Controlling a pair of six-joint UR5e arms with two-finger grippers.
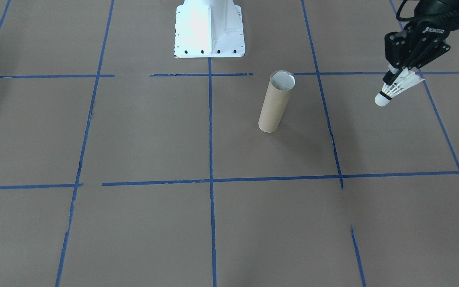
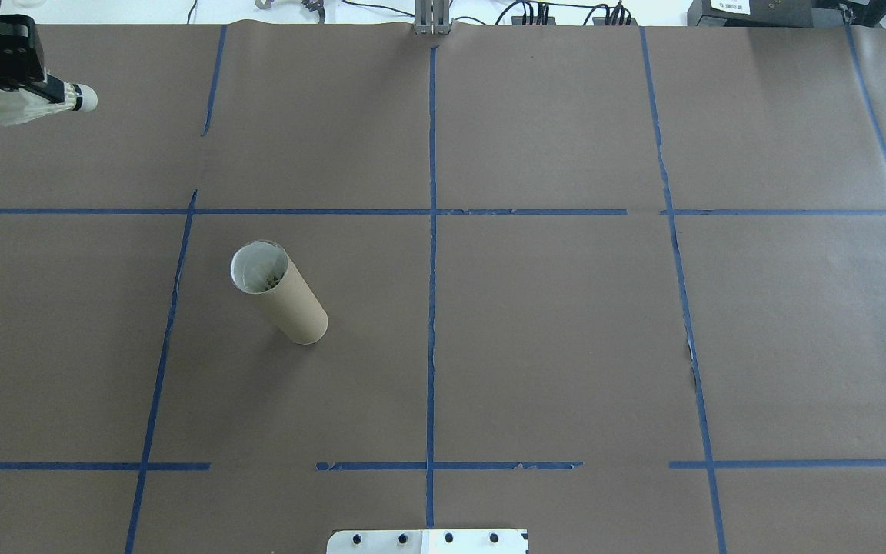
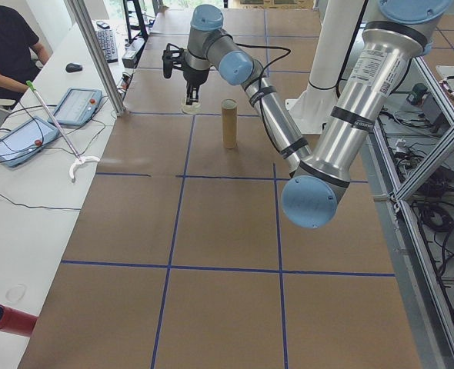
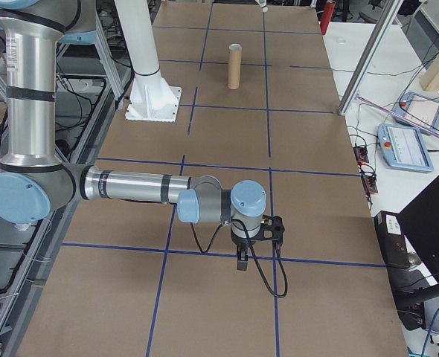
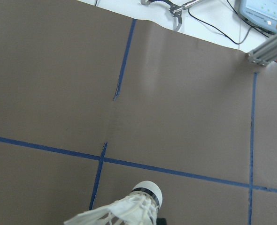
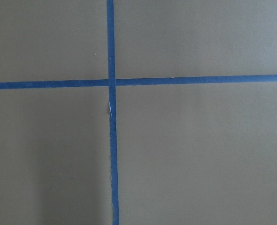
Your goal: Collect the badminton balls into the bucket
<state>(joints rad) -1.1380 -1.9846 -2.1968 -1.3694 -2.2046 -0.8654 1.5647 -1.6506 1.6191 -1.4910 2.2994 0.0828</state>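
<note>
A white feather badminton ball (image 1: 397,87) hangs above the table, cork tip pointing down and out. My left gripper (image 1: 397,74) is shut on its feather skirt. In the overhead view the gripper (image 2: 41,91) and the ball (image 2: 74,98) are at the far left corner. The left wrist view shows the ball (image 5: 134,208) at the bottom edge. The bucket (image 1: 275,102), a tall brown cardboard tube with a pale inside, stands upright (image 2: 278,292) well apart from the ball. My right gripper (image 4: 242,258) hovers high over the table far from both; I cannot tell whether it is open or shut.
The white metal pedestal base (image 1: 209,30) stands at the robot's side of the table. Blue tape lines cross the brown paper. A person (image 3: 8,46) sits at a side bench with tablets (image 3: 27,138). A metal post (image 3: 96,54) rises by the middle of the table's far edge.
</note>
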